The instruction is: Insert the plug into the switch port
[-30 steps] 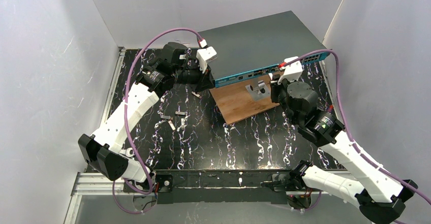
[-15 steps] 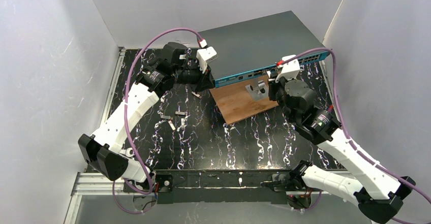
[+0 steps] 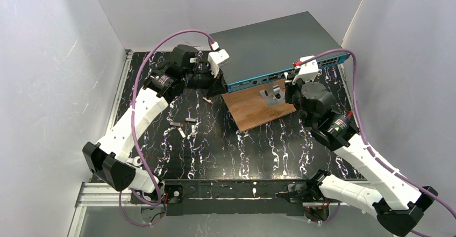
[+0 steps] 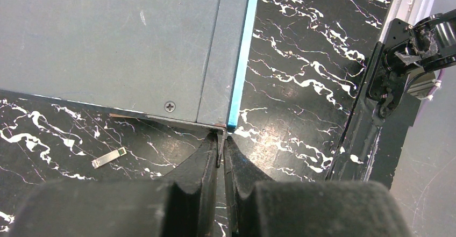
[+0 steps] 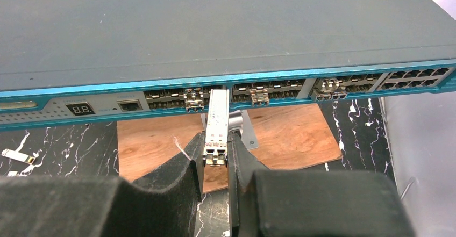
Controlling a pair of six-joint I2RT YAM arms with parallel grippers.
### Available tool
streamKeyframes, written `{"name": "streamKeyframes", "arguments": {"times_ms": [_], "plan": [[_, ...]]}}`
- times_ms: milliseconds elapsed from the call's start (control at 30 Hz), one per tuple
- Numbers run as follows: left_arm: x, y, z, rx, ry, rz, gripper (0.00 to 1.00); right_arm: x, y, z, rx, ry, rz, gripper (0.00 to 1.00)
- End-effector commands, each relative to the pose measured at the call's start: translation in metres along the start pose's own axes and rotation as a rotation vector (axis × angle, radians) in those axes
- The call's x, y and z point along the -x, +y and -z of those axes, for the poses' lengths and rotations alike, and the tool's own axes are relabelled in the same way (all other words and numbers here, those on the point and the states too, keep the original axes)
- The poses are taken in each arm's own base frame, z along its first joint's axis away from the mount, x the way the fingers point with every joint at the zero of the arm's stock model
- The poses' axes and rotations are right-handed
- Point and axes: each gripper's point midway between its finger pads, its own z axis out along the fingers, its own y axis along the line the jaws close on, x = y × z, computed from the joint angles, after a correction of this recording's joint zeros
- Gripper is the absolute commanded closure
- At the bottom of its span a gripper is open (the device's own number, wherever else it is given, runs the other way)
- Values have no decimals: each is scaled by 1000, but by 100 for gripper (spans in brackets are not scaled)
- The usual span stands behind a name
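Right end effector (image 5: 216, 145) gripping the plug (image 5: 216, 120), a slim silver module held lengthwise between the two dark fingers, its latch end level with the fingertips and its front end pointing away from the wrist. Directly ahead of this end effector stands the switch (image 5: 215, 27), a wide flat dark grey box whose teal front strip carries rows of small dark sockets. The plug's front end reaches that strip at the socket row; whether it has entered a socket cannot be told. Silver fittings (image 5: 193, 101) sit in sockets just left and right of the plug's tip, and a small two-digit display (image 5: 79, 108) lies farther left on the strip. Below and just beyond the fingertips lies a brown wooden board (image 5: 153, 140), running up to the switch's front and bearing a grey metal bracket (image 5: 243, 125) just behind the plug. Left end effector (image 4: 222, 143) closed on a thin metal edge, its fingers almost shut together with their tips just at the near corner of the switch, where the teal strip ends. To the left of these fingertips a small metal strip (image 4: 109, 157) lies flat on the black, white-veined counter (image 4: 301, 59), apart from the switch. In the top view the left end effector stands at the front strip's end corner, the right near its middle.
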Motion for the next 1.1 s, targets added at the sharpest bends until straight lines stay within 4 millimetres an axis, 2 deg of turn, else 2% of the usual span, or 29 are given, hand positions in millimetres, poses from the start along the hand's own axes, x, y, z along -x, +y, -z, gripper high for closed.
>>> {"name": "streamKeyframes", "arguments": {"times_ms": [0,500,1067], "plan": [[-1,-31,17,-87,-3,5,100,14,0,-4,-6,-51,-24,99],[-1,-32,17,-88,-4,4,100,14,3,-14,27,-63,-36,99],[-1,-31,16,-87,-2,5,100,24,8,-8,79,-109,-57,99]]}}
